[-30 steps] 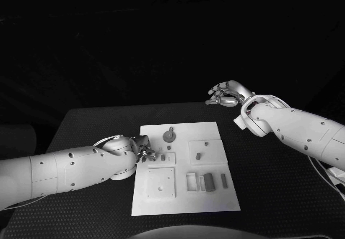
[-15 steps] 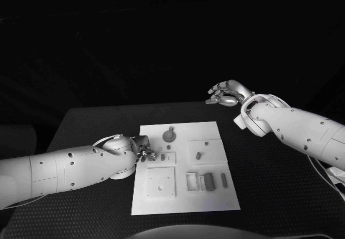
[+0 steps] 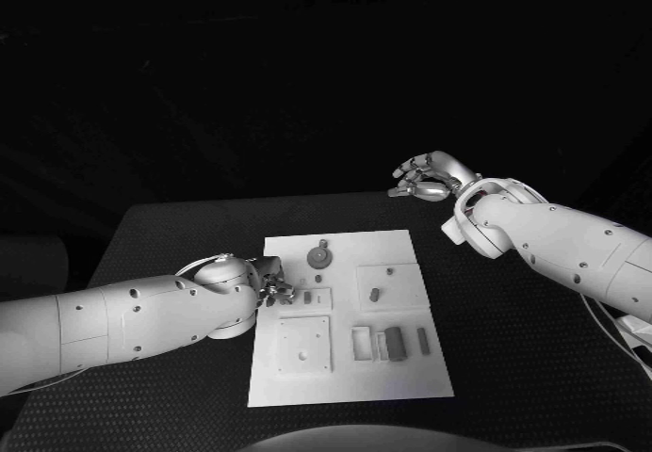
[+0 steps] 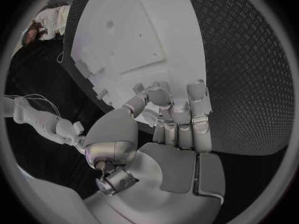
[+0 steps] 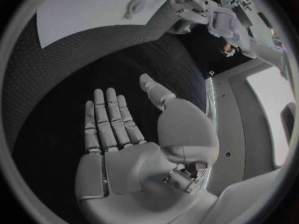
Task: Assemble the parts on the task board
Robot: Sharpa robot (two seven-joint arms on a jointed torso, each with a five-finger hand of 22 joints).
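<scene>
So the white task board (image 3: 347, 320) is sitting in the middle of the black table (image 3: 516, 320), long side running away from the robot, and nothing is really blocking the way to it apart from the left arm itself, which is lying across the table's near left part with the left hand (image 3: 272, 290) hovering right at the board's left edge, about halfway up. In the left wrist view that hand (image 4: 168, 119) is showing its fingers curled in tight toward the palm, and I honestly can't tell if a small piece is pinched in there or not. The right hand (image 3: 428, 179) is hanging up high over the far right corner of the table, well apart from the board; in the right wrist view it (image 5: 134, 144) is spread flat with the fingers straight and apart, holding nothing. On the board I'm counting one round part with a little tab (image 3: 319, 255) near the far end, one square raised plate (image 3: 387, 285) with a small peg-like bit standing on it to the right of centre, another square plate (image 3: 303, 344) at the near left, and a row of two hollow white trays and two dark blocks (image 3: 391, 343) at the near right. There's also a tiny piece (image 3: 307, 298) just beside the left hand's fingertips, though it's too small to make out properly
</scene>
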